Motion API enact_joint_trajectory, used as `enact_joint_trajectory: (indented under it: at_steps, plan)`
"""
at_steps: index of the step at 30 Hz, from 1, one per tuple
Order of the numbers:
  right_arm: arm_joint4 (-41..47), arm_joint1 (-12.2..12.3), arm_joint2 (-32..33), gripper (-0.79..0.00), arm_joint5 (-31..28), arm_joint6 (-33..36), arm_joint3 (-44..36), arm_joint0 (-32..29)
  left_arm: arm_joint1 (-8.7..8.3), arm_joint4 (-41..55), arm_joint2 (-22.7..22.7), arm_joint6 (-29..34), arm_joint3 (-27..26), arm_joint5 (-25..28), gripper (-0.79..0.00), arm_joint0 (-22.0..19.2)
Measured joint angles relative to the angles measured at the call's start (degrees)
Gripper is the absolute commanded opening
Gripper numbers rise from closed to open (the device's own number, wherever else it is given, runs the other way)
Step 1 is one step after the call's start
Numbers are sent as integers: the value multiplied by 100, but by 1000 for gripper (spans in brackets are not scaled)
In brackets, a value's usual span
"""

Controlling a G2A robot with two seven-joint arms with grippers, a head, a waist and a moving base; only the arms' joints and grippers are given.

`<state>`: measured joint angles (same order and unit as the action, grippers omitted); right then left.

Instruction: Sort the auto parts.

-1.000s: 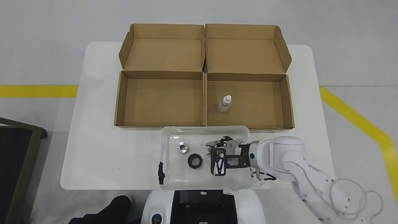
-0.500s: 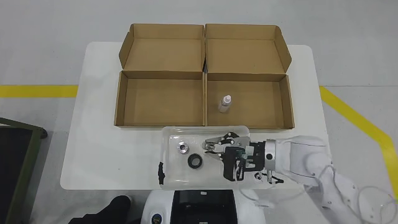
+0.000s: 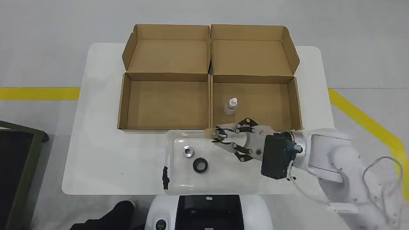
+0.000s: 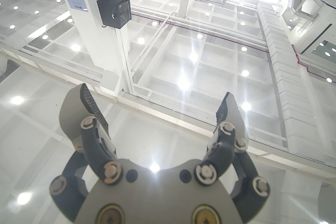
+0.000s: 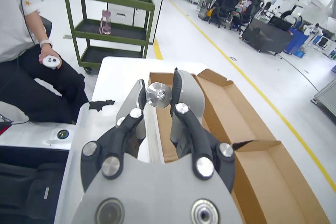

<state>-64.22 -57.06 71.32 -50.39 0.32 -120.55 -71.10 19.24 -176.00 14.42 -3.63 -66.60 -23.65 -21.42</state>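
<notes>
The right hand (image 5: 158, 92) grips a round metal part (image 5: 155, 100) over the clear tray's (image 3: 174, 166) rim, lower centre; the left hand (image 4: 156, 93) gapes wide.

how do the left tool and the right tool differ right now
The left tool is open and empty; the right tool is shut on a round metal part. The left tool points up at the ceiling, while the right tool faces out over the table and a cardboard box. Both are the same two-fingered design with ribbed inner faces.
</notes>
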Motion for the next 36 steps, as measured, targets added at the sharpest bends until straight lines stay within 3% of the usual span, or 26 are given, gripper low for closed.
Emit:
enact_joint_trajectory:
  at_steps: [14, 26, 36]
  plan:
    - [586, -61, 529, -785, 663, -634, -126, 520, 0, 0, 0, 0, 0, 0, 0, 0]
    - [599, -149, 310, -785, 888, -939, -125, 782, 0, 0, 0, 0, 0, 0, 0, 0]
    - [572, -185, -28, -785, 587, -679, 259, 764, 0, 0, 0, 0, 0, 0, 0, 0]
